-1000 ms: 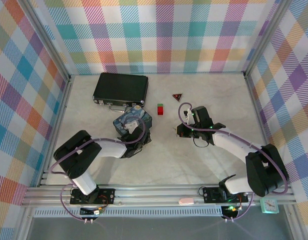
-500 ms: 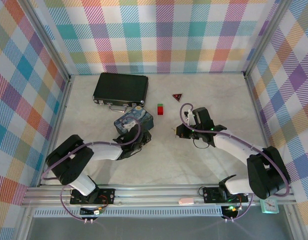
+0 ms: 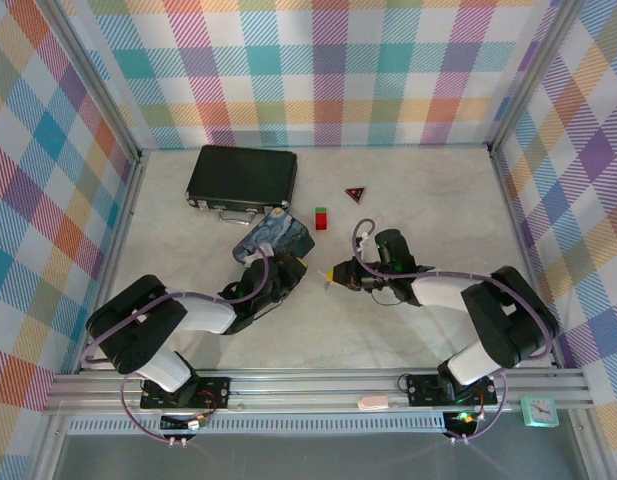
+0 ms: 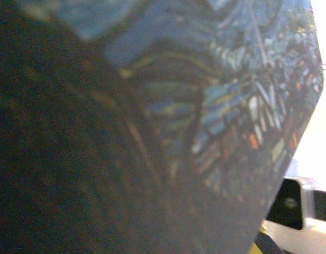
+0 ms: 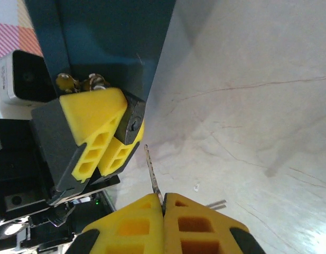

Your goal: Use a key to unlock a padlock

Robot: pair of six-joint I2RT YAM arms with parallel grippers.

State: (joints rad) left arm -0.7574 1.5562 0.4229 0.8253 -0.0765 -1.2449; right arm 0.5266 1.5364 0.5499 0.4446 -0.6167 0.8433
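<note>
**A:** Where's the key?

**B:** My right hand (image 5: 164, 205) is clamped shut on the key (image 5: 151, 172). Its blade points towards the padlock (image 5: 132, 123), with the tip just beside the lock's lower edge and short of the keyhole.

**A:** And the padlock?

**B:** My left hand (image 5: 124, 127) is closed on it, right against the edge of the blue painted tin (image 5: 99, 37), keyhole facing the key. From above, both hands meet low over the tabletop (image 3: 438, 190), with the black briefcase (image 3: 240, 177) beyond the tin.
</note>
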